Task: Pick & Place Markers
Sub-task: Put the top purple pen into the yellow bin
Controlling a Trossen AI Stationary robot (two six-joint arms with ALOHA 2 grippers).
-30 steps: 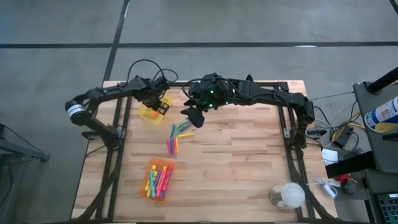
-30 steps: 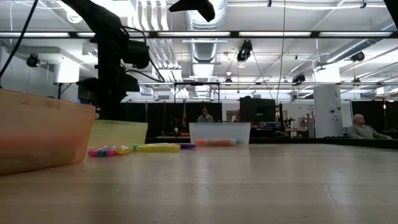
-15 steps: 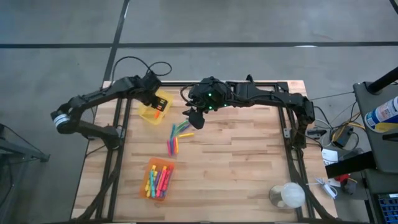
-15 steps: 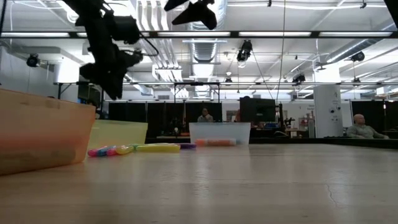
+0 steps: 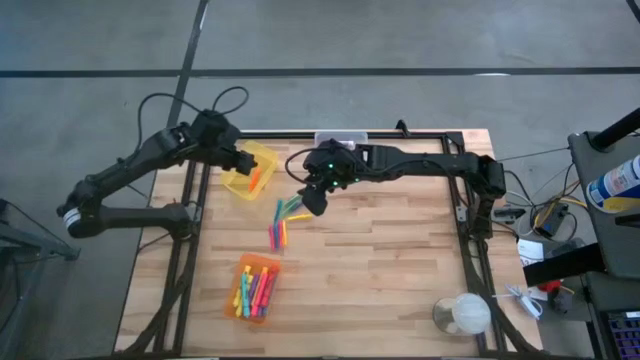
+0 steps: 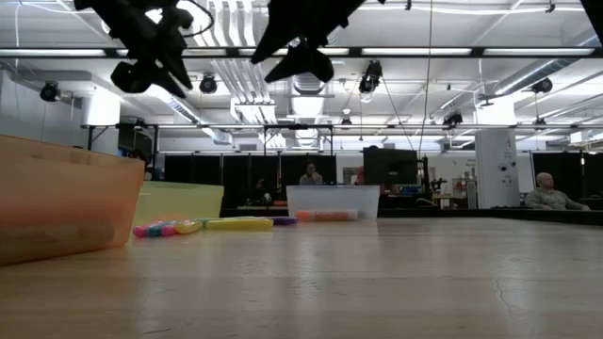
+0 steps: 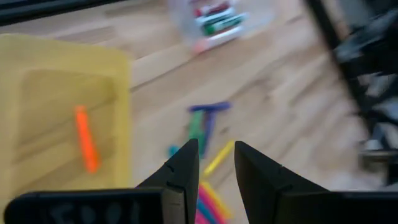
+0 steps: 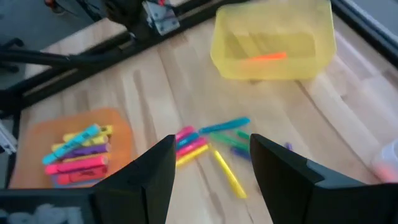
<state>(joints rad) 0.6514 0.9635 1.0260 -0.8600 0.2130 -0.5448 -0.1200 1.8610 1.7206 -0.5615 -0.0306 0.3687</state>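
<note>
Several loose markers [image 5: 283, 218] [image 8: 211, 146] [image 6: 212, 225] lie flat in a small heap mid-table. One orange marker [image 5: 254, 177] [image 7: 86, 138] rests on the floor of the yellow bin [image 5: 250, 170] [image 8: 272, 43]. More markers fill the orange bin [image 5: 255, 288] [image 8: 74, 152]. My left gripper [image 5: 242, 160] [image 7: 216, 155] hangs high over the yellow bin's left rim, narrowly open and empty. My right gripper [image 5: 312, 200] [image 8: 211, 163] hovers open above the far end of the loose heap, clear of it.
A clear bin [image 5: 341, 138] [image 7: 214, 18] with a few markers sits at the table's far edge. A white round object [image 5: 462, 314] stands at the near right corner. Bare wood [image 5: 380, 260] stretches right of the heap.
My left gripper has risen out of the yellow bin, and the orange marker now shows lying in the bin. My right gripper has come down toward the loose markers.
</note>
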